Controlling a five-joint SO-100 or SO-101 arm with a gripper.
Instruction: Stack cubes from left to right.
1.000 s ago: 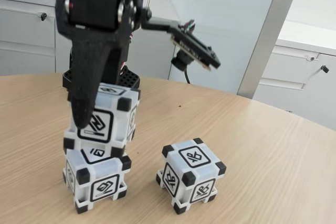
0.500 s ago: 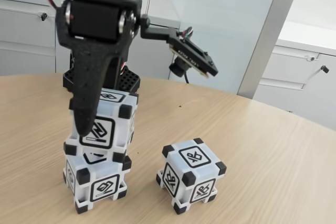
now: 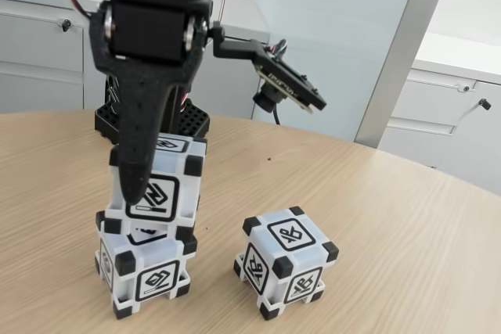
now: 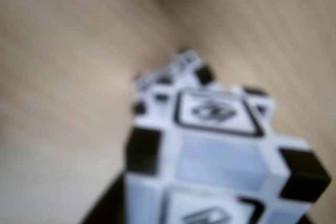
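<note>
Three pale grey-white cubes with black corners show in the fixed view. One cube (image 3: 149, 275) stands on the table at the left. A second cube (image 3: 182, 187) is right on top of it, shifted slightly right and a little tilted; whether they touch I cannot tell. My black gripper (image 3: 149, 185) is shut on this upper cube, with one long finger (image 3: 139, 154) down its front left side. The third cube (image 3: 286, 263) stands alone to the right. In the blurred wrist view the held cube (image 4: 215, 156) fills the foreground, with the lower cube (image 4: 168, 80) peeking out beneath.
A round wooden table (image 3: 407, 232) carries everything, with bare wood to the right and behind. The arm's black base (image 3: 188, 119) stands behind the stack. The wrist camera (image 3: 286, 84) juts out right of the arm. White cabinets (image 3: 462, 115) line the background.
The gripper and the held cube have shifted slightly to the right and a little lower over the left cube. The other two cubes have not moved.
</note>
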